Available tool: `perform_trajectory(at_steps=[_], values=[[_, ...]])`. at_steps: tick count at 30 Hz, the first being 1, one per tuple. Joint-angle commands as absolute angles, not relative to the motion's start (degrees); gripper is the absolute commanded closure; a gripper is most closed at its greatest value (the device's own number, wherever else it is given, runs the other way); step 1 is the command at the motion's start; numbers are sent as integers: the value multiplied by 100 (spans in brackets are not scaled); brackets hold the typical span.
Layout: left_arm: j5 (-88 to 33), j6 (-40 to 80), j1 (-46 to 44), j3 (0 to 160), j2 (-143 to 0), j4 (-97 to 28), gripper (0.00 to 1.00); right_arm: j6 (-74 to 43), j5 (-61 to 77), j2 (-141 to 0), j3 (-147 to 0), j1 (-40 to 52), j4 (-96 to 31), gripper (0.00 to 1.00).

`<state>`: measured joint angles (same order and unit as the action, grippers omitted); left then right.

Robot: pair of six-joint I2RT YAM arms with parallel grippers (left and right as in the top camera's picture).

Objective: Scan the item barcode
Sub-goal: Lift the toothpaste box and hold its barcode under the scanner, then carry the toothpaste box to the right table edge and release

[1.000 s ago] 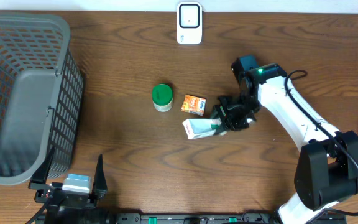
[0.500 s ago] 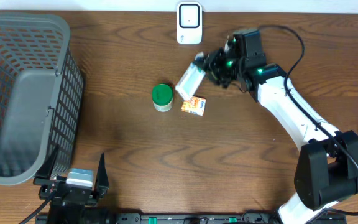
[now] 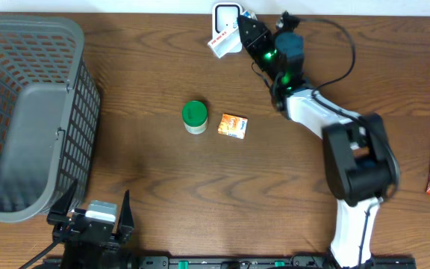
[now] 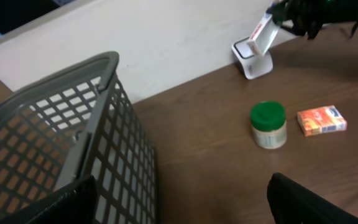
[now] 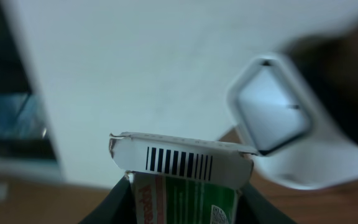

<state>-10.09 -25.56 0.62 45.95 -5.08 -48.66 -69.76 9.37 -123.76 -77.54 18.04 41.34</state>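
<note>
- We see the carton (image 3: 221, 36) as a slim white box with a green side panel. Its white end flap carries a barcode (image 5: 179, 160) of black bars.
- The carton is off the counter (image 3: 155, 179), tilted, at the far edge. In the overhead view it lies partly over the white scanner (image 3: 228, 13).
- In the right wrist view the barcode end sits just beside the scanner's pale window (image 5: 272, 115). We cannot tell whether the two touch.
- The right pincer (image 3: 243, 31) is closed partway onto the carton, with a dark finger on each long side.
- The left pincer (image 3: 94, 205) stands wide at the near-left edge of the counter and holds nothing. Its fingers (image 4: 316, 202) frame the bottom corners of the left wrist view.
- We see red lettering along the carton's green side, too blurred to read.
- The print on the orange box (image 3: 233, 125) mid-counter is too small to read.
- A green-lidded jar (image 3: 194, 117) stands just beside that box, with no label we can make out.
</note>
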Motion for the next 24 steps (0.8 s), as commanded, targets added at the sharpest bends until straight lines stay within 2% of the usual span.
perform_trajectory(at_steps=[1, 8, 11, 14, 20, 24], values=[[-980, -2589, 51, 4598, -467, -4923, 13, -7824, 327, -13196, -8390, 1754, 4753, 96], [-980, -2589, 51, 4595, -467, -4936, 13, -7679, 331, -14438, -10280, 1756, 4672, 99], [-980, -2591, 51, 4595, -467, -4947, 13, -7537, 132, -14676, -10895, 1721, 3944, 99], [-978, -2589, 51, 4595, -467, -4947, 12, -7203, 19, -14691, -11045, 1688, 3483, 98], [-978, -2589, 51, 4595, -471, -4950, 13, -7022, -3, -14691, -11048, 1579, 3446, 96], [-980, -2589, 51, 4595, -471, -4950, 13, -6997, 587, -14691, -11048, 1415, 3520, 99]])
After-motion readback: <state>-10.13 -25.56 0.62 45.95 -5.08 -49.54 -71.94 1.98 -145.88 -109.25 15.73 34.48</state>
